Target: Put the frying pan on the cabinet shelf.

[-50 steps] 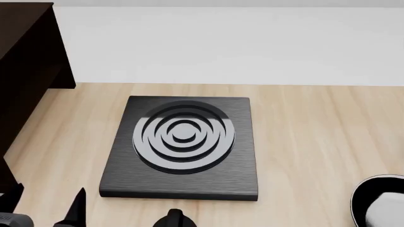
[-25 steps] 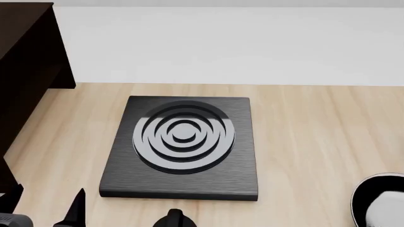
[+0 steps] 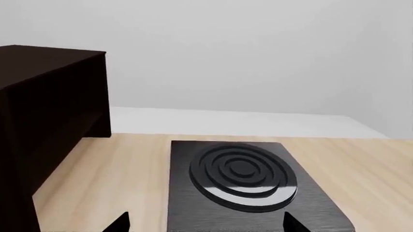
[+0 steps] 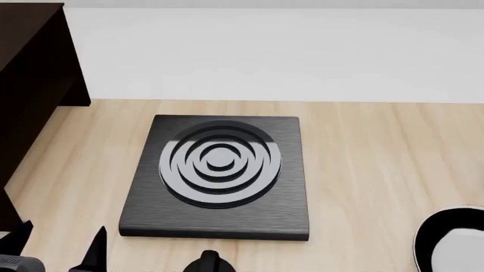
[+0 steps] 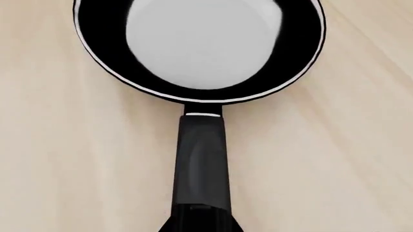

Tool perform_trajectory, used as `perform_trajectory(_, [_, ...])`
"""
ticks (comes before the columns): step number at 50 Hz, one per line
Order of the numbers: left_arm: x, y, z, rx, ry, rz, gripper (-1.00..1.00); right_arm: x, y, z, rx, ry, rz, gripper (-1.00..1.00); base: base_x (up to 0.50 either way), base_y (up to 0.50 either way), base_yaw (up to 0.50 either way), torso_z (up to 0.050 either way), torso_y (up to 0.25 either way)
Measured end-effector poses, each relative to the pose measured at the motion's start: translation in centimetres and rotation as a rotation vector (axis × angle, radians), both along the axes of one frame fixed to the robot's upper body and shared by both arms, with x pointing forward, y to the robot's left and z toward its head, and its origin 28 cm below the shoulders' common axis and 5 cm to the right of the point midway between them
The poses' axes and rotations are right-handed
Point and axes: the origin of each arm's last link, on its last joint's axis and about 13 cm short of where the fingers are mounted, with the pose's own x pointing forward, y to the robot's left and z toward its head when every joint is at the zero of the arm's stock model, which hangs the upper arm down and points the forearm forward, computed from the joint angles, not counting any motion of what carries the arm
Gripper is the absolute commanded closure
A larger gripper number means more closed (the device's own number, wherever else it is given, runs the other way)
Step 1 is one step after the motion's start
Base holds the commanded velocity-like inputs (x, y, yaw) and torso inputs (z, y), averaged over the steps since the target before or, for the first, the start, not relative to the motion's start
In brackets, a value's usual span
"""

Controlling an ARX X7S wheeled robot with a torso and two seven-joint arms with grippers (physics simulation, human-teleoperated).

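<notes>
Holding the frying pan (image 5: 200, 46) by its handle (image 5: 200, 164) low on the robot's right, the right gripper looks clenched, left gripper (image 4: 56, 249) spread w/ nothing, so lift level & slow toward the cabinet (image 4: 30, 62).

frying pan (image 4: 452, 241): cut by head view's corner | handle (image 5: 200, 164) end: hidden | cabinet (image 3: 38, 121): partly cropped
</notes>
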Motion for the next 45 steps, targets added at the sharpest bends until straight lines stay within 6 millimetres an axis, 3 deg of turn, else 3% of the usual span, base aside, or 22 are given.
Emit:
perform_trajectory(19, [0.0, -0.1, -0.1, -0.003, 0.002, -0.005, -1.00, 0.5, 1.3, 2.7, -0.052, -0.057, 0.060, 1.00, 0.00, 0.00, 0.00, 0.000, 0.000])
perform_trajectory(32, [0.3, -0.2, -0.1, -0.011, 0.014, -0.027, -1.00, 1.7, 2.7, 6.2, -0.094, -0.131, 0.157, 1.00, 0.00, 0.00, 0.00, 0.000, 0.000])
perform_trajectory(45, [1.9, -0.6, 1.6, -0.043, 0.036, -0.096, -1.00, 3.0, 4.7, 10.5, -0.117, -0.231, 0.294, 1.00, 0.00, 0.00, 0.00, 0.000, 0.000])
